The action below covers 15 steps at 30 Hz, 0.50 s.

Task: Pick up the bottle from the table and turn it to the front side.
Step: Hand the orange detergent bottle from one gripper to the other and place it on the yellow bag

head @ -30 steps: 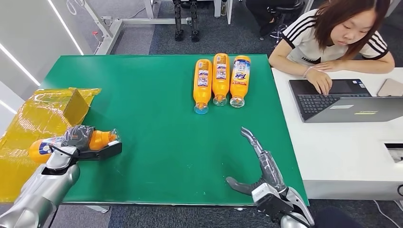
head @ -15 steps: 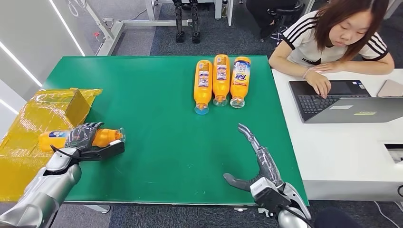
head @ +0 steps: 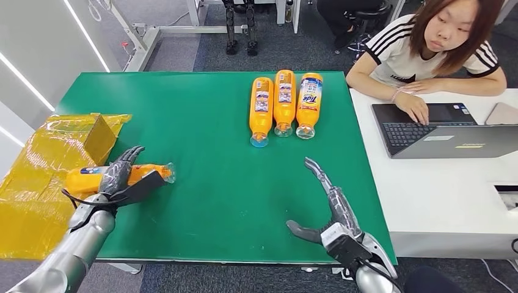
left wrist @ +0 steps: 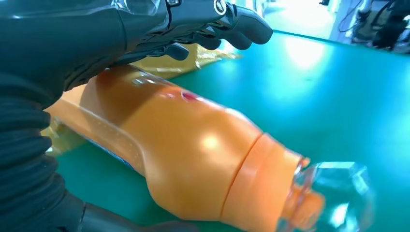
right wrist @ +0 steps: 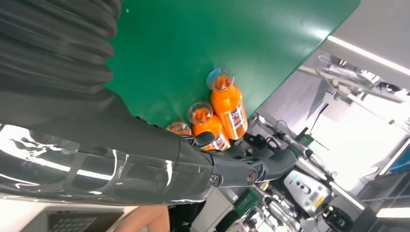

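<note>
An orange bottle with a clear cap lies on its side at the left edge of the green table, cap pointing right. My left hand is over its middle, fingers stretched out straight above it and the thumb along its near side. The left wrist view shows the bottle on the table, with the fingers lifted off it. My right hand hovers open over the table's front right part, holding nothing. It also appears in the right wrist view, right hand.
Three more orange bottles lie side by side at the back of the table, seen too as three bottles. A yellow plastic-wrapped box sits at the left edge. A person works at a laptop on the white table to the right.
My left hand has carried the bottle to the right, and its fingers have uncurled off the bottle. The right hand has hardly moved.
</note>
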Tool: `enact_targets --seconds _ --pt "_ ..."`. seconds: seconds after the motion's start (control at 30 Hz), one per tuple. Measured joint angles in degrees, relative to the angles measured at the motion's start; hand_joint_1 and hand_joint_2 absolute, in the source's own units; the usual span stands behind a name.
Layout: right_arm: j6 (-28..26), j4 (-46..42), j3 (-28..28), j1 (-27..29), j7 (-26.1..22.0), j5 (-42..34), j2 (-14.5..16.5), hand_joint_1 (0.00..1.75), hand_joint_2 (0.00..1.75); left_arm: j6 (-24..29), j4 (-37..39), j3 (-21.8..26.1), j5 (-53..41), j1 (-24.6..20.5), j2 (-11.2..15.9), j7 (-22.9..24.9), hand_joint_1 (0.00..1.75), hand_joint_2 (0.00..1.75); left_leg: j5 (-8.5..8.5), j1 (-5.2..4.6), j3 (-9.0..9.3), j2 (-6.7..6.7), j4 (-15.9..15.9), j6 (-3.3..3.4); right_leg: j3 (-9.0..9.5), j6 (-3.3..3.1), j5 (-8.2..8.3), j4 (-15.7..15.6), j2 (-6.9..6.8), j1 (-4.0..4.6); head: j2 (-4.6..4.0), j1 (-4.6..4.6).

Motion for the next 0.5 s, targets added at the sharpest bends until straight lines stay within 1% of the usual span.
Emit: enact_targets --seconds 0.07,0.17,0.27,0.37,0.5 --pt "0.27 1.09 0.48 -1.12 -0.28 -0.89 0.0 0.0 1.75 -1.67 -2.75 0.04 5.45 1.54 -0.57 -1.25 0.0 1.75 0.01 0.0 0.01 -0.02 0.0 0.0 0.0 0.0 0.0 0.0 -0.01 0.0 0.0 0.0" --pt "0.25 2.69 1.08 -2.37 -0.59 -1.9 -0.01 0.0 1.75 -3.83 -7.99 0.02 13.39 4.29 -1.74 -1.73 0.0 1.75 0.02 0.0 -0.03 -0.03 0.01 0.01 -0.02 0.0 0.0 -0.01 -0.02 0.01 0.0 0.02" --pt "-0.13 3.91 1.63 -2.98 -0.74 -2.55 -0.05 0.0 1.75 -3.86 -12.94 -0.03 18.64 6.74 -3.01 -2.04 0.0 1.75 0.01 0.0 -0.08 0.05 0.03 0.02 -0.1 -0.01 0.02 -0.03 0.09 0.01 0.0 0.02" --pt "-1.05 4.72 1.86 -3.08 -0.87 -3.17 -0.15 0.0 1.75 -1.18 -18.95 -0.03 24.83 8.68 -4.76 -4.21 0.0 1.75 0.0 0.0 -0.15 0.05 0.07 0.02 -0.18 -0.01 0.02 -0.05 0.11 0.01 0.0 0.02" --pt "-2.92 5.33 2.1 -2.82 -1.39 -4.31 -0.16 0.0 1.75 5.93 -30.29 -1.34 33.92 10.59 -7.95 -6.27 0.0 1.75 -0.04 0.0 -0.28 0.02 0.09 0.02 -0.27 0.02 0.0 -0.07 0.09 0.01 0.0 0.01"
